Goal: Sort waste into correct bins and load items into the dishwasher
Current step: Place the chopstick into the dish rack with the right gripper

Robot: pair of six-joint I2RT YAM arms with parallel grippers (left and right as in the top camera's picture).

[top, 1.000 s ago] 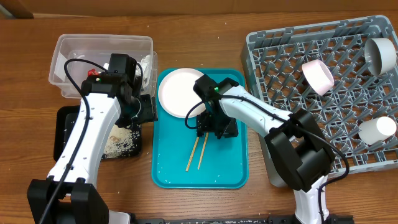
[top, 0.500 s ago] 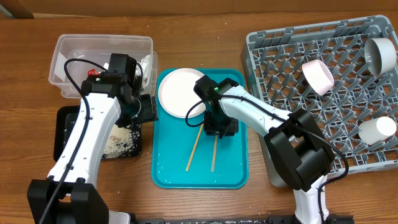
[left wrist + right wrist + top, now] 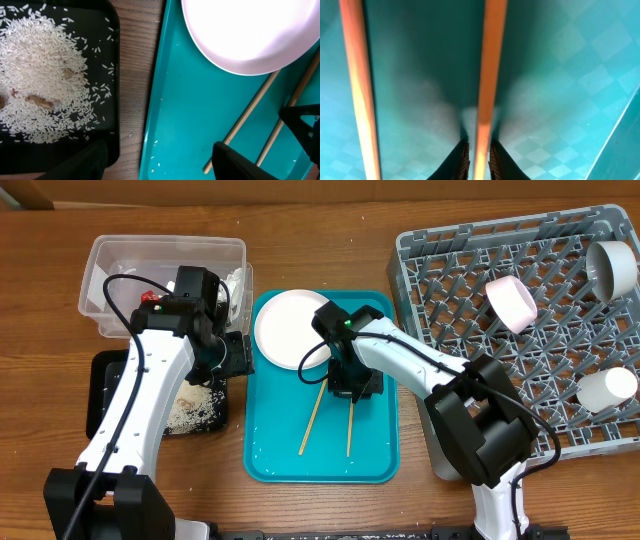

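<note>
Two wooden chopsticks lie on the teal tray (image 3: 270,460), below a white plate (image 3: 285,328). My right gripper (image 3: 352,388) is down on the tray and shut on the middle of the right chopstick (image 3: 349,430). In the right wrist view its jaws (image 3: 479,150) pinch that chopstick (image 3: 487,75), and the other chopstick (image 3: 357,85) lies free to the left. My left gripper (image 3: 232,355) hovers open over the gap between the black tray (image 3: 105,380) and the teal tray (image 3: 190,100), with nothing between its fingers (image 3: 159,145).
Rice and food scraps (image 3: 35,60) cover the black tray. A clear bin (image 3: 165,255) stands at the back left. The grey dish rack (image 3: 520,370) at right holds a pink cup (image 3: 512,302), a grey bowl (image 3: 612,268) and a white cup (image 3: 607,388).
My right gripper has closed on the right chopstick, and that chopstick has shifted to the right, away from the other one. The left arm has stayed in place.
</note>
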